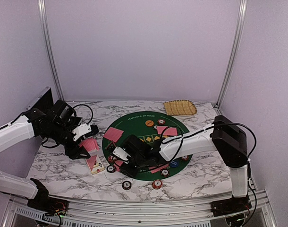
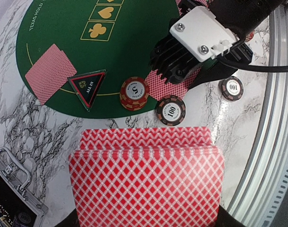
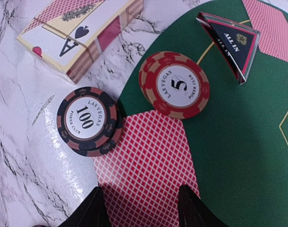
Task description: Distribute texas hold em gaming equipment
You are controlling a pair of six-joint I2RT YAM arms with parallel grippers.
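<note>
My left gripper is shut on a fanned stack of red-backed cards, held above the marble left of the green mat. My right gripper stands open low over the mat's near-left edge. Its two dark fingertips straddle a single red-backed card that lies half on the mat. Just beyond that card lie a dark 100 chip and a red 5 chip. A black "all in" triangle stands further in. More cards lie on the mat.
An ace-of-spades card box lies on the marble between the two grippers. Loose chips lie near the front edge. Orange and blue buttons sit on the mat. A tan woven tray stands at the back right.
</note>
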